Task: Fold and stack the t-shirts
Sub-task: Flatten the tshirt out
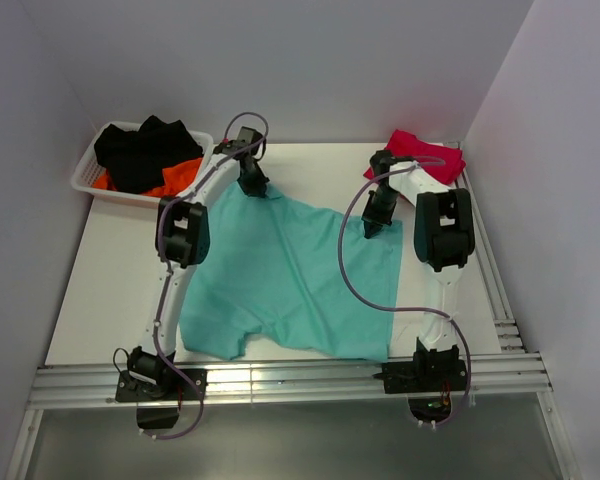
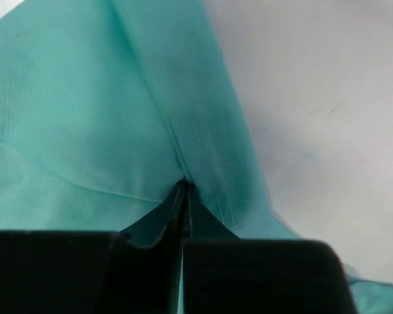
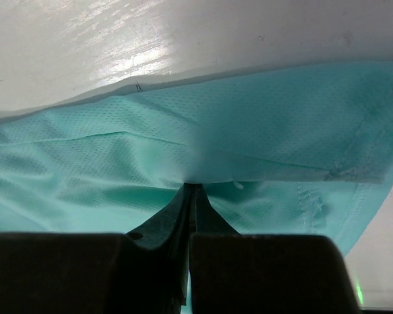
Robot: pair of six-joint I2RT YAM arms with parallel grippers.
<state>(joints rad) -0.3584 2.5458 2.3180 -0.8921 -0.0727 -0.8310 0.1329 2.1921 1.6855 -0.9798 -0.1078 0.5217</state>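
Spread on table point(image 1: 110, 290): teal shirt point(image 1: 280, 285). Far edge pinched tight by left claw point(image 1: 254, 188) at 11 o'clock, by right claw point(image 1: 372, 230) at 1 o'clock. Rest of cloth laid toward 6 o'clock from both.

Upper left of the top view: a white latticed basket point(image 1: 84, 180), set on the far left corner of a white table point(image 1: 110, 290). Along the bottom edge of that table, silver metal rails point(image 1: 300, 385); further rails point(image 1: 498, 290) down the right side. Behind and at both sides, plain pale walls point(image 1: 360, 60). In the right wrist view, table top glossy, with light reflected in the upper part.
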